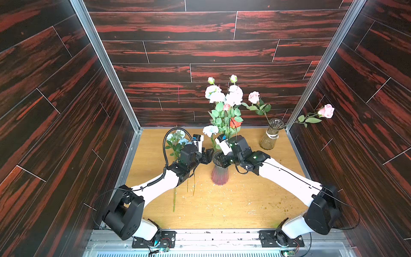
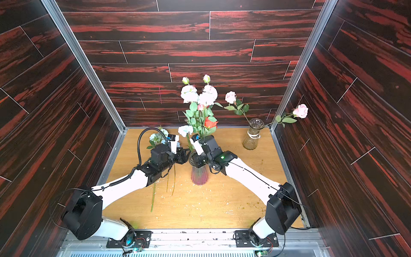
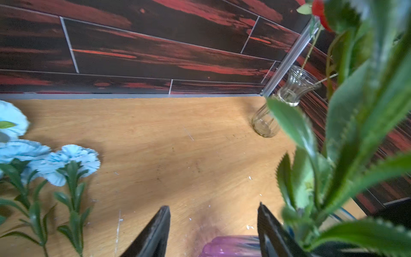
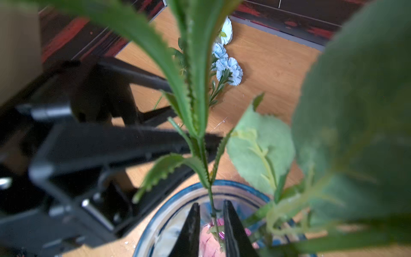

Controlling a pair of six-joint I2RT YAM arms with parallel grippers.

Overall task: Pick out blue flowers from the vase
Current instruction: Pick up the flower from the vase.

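A pink-tinted glass vase (image 1: 220, 175) (image 2: 199, 175) stands mid-table, holding pale blue flowers (image 1: 222, 95), one low blue bloom (image 1: 210, 130) and a red rose (image 1: 235, 122). More blue flowers (image 1: 178, 142) (image 3: 66, 160) (image 4: 229, 69) lie on the table to the left of it. My right gripper (image 4: 211, 203) (image 1: 220, 159) hangs in the vase mouth. Its jaws are narrowly open around a thin green stalk (image 4: 211, 195) with saw-edged leaves, a gap on each side. My left gripper (image 3: 213, 208) (image 1: 209, 155) is open and empty beside the vase rim (image 3: 231, 244).
A clear glass vase (image 1: 271, 133) (image 2: 252, 133) (image 3: 287, 98) with pink roses (image 1: 325, 110) stands at the back right corner. Bare green stalks (image 1: 174, 200) lie under the left arm. Dark wood-pattern walls close in three sides.
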